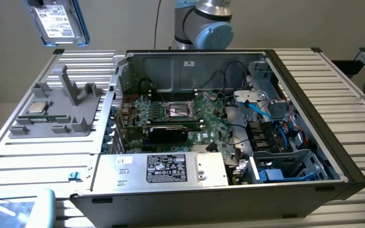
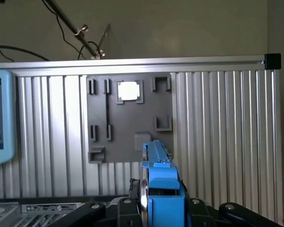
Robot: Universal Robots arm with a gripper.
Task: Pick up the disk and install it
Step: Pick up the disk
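From my station the ribbed aluminium table (image 1: 36, 156) took up most of the exterior view. The open computer case (image 1: 334, 142) lay on it with its side panel off. Behind the case stood the robot arm (image 1: 208, 23), with its grey and pale blue joints against the back wall.

Inside the case I saw the green motherboard (image 1: 189, 109) in the middle. A silver box with a black-and-white label (image 1: 163, 168) sat along the near edge, and a metal drive cage (image 1: 290, 166) stood toward the exterior view's right. A blue cable (image 1: 258, 110) ran down above that cage.

To the exterior view's left of the case, a grey parts fixture (image 1: 74, 111) rested on the table. It had upright posts and shallow pockets.

The disk (image 1: 57, 21) hung high in the air above the fixture, well clear of the table and the case. Its white label faced the camera between blue carrier rails. In the wrist view I saw the disk (image 2: 158, 179) edge-on, its blue frame clamped in the gripper (image 2: 161, 213). The jaws were closed against its two sides, so the hand was gripping it.

A small square silver chip (image 1: 38, 107) sat in one pocket of the fixture.
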